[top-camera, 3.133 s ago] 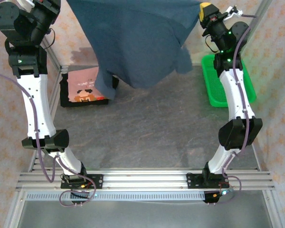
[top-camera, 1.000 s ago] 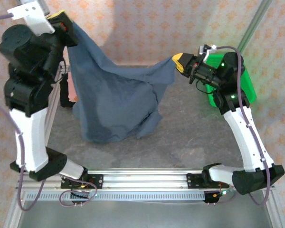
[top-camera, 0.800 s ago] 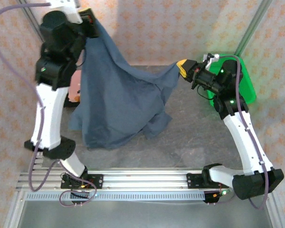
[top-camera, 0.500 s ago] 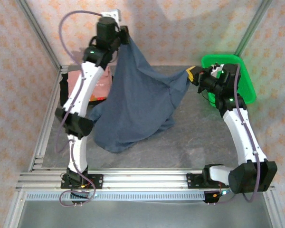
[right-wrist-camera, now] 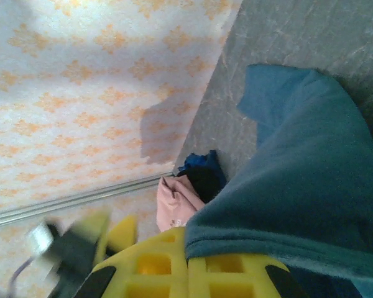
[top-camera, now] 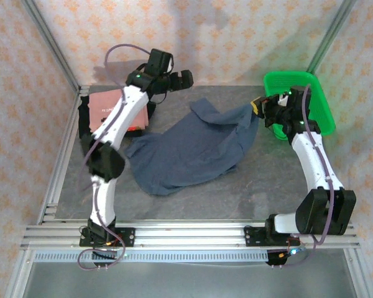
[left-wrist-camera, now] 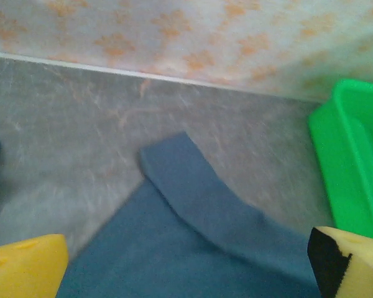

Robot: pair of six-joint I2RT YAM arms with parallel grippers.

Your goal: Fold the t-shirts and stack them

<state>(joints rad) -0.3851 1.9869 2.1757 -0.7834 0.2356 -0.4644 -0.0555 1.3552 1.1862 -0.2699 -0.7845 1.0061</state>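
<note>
Fingers [left-wrist-camera: 25, 264] of the left gripper [top-camera: 181, 79] stand wide apart w/ nothing between them, poised over the far edge of the table [top-camera: 280, 186]. In the left wrist view we see one sleeve of the slate-blue t-shirt [top-camera: 193, 149] lying below the parted pads, and the green basket [top-camera: 301, 99] off to one side. The right gripper [top-camera: 258, 107] is closed on the shirt's right-hand edge; in the right wrist view we see cloth pinched against its yellow finger [right-wrist-camera: 174, 267].

Task status, as we judge it:
- Done, approx.: the salmon-pink t-shirt [top-camera: 115, 108] sits as a flat rectangle on top of the black t-shirt [top-camera: 84, 121] at the far-left corner, i.e. a stack of two seems begun. Whether the black one is neatly folded we cannot tell; only its edges show.
- In hand: the blue shirt lies mid-table, rumpled and skewed, one sleeve turned over, one side held well up by the right gripper. It is not flat and no fold is made.
- Left: spread it flat, fold it, and set it on the pink one.
</note>
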